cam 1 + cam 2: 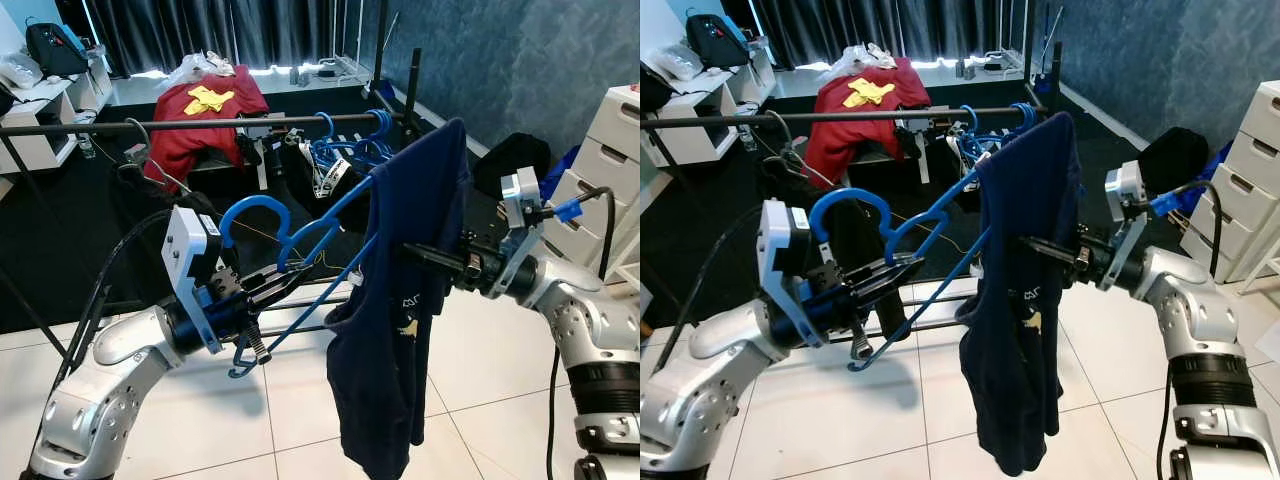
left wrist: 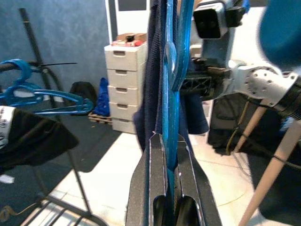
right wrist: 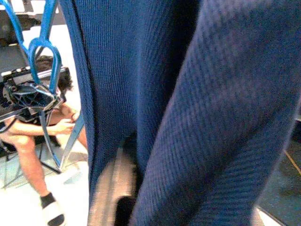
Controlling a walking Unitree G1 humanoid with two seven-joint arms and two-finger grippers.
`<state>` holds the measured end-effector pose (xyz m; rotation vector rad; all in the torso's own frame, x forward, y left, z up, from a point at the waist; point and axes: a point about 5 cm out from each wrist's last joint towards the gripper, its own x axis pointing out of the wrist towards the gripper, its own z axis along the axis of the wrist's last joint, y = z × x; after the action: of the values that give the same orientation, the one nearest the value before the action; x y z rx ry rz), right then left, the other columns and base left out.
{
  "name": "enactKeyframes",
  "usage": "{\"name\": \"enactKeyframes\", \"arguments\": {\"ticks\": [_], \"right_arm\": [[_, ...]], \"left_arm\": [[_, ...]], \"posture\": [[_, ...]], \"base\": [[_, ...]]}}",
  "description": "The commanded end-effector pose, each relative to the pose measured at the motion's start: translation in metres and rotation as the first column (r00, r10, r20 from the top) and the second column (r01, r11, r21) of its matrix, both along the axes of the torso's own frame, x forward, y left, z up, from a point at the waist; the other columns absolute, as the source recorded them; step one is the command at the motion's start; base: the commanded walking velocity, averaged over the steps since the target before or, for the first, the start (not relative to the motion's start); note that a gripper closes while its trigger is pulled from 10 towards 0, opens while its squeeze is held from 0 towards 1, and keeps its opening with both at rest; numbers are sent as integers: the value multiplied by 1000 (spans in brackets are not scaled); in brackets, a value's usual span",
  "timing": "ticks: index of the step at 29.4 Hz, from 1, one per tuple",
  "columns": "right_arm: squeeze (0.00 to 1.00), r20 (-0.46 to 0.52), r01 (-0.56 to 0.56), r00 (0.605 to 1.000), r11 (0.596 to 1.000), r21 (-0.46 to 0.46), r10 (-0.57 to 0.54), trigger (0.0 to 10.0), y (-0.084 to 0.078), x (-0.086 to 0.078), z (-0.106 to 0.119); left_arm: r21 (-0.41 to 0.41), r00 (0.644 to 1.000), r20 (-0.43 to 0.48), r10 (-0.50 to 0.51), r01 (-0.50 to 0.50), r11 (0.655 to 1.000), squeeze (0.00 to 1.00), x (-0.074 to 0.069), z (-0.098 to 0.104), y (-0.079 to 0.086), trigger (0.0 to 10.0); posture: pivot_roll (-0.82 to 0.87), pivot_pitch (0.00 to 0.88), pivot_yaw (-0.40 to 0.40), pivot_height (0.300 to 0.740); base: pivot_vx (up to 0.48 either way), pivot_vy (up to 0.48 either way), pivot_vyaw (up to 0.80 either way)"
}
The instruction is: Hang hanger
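1. Two grippers engaged, mid-carry: blue hanger (image 1: 300, 262) with navy garment (image 1: 400, 310) held below and short of the rail (image 1: 200, 124), hook (image 1: 250, 212) not yet over it.
2. Left gripper (image 2: 169, 155) fingers clamped on the hanger's wire; right gripper (image 1: 425, 255) buried in cloth, finger state impossible to tell.
3. Next, probably: raise, aim hook over rail.
4. White tile floor (image 1: 480, 350); dark curtains (image 1: 200, 30); white drawers (image 1: 610, 170).

No readable text, labels or numbers anywhere.
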<state>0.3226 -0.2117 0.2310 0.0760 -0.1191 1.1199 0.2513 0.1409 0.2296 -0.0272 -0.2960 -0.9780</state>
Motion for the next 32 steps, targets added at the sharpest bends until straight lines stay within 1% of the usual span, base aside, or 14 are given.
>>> {"name": "enactKeyframes", "arguments": {"ticks": [1,7,11,13,14,17,24,26,27,28,29,30,31,32], "right_arm": [[0,36,7,999,1000,19,-8,0,-1,0,8],[0,56,39,998,997,64,-42,0,-9,2,18],[0,62,49,997,996,77,-53,0,-10,3,21],[0,88,73,992,988,139,-86,0,-14,6,32],[0,88,73,992,988,139,-86,0,-14,6,32],[0,105,127,983,969,214,-152,0,-20,11,44],[0,10,296,955,953,69,-297,0,-22,26,13],[0,-48,377,925,926,-3,-377,863,-21,32,-8],[0,-114,444,887,894,-62,-448,10000,-19,35,-33],[0,-114,444,887,894,-62,-448,10000,-19,35,-33],[0,-182,500,832,851,-164,-524,10000,-17,33,-70],[0,-182,500,832,851,-164,-524,10000,-17,33,-70],[0,-262,551,753,796,-250,-604,10000,-17,24,-112],[0,-262,551,753,796,-250,-604,10000,-17,24,-112]], "left_arm": [[9,1000,2,26,-26,1000,0,1,0,8,6745],[58,985,-78,155,-151,987,0,1,-23,42,6863],[73,980,-90,178,-172,982,0,-1,-26,48,7098],[224,964,-134,228,-195,955,0,-3,-47,58,8745],[224,964,-134,228,-195,955,0,-3,-47,58,8745],[498,920,-235,312,-162,852,0,-15,-96,80,10000],[547,824,-334,458,-226,806,0,-27,-140,104,10000],[536,782,-372,500,-259,804,0,-31,-154,107,10000],[518,728,-397,558,-325,792,0,-33,-167,109,10000],[518,728,-397,558,-325,792,0,-33,-167,109,10000],[489,630,-429,648,-441,753,0,-34,-181,113,10000],[489,630,-429,648,-441,753,0,-34,-181,113,10000],[461,518,-460,721,-555,692,0,-38,-198,116,10000],[461,518,-460,721,-555,692,0,-38,-198,116,10000]], "posture": [[-76,0,7,740],[-72,0,-1,740],[-71,0,-2,740],[-70,0,-2,740],[-70,0,-2,740],[-68,0,-3,740],[-59,0,-6,740],[-57,0,-8,740],[-53,0,-13,740],[-53,0,-13,740],[-50,0,-15,740],[-50,0,-15,740],[-43,0,-17,740],[-43,0,-17,740]], "base": [[0,0,0],[0,0,0],[0,0,0],[0,0,0],[0,0,0],[0,0,0],[0,0,0],[0,0,0],[0,0,0],[0,0,0],[0,0,0],[0,0,0],[0,0,513],[0,0,513]]}}
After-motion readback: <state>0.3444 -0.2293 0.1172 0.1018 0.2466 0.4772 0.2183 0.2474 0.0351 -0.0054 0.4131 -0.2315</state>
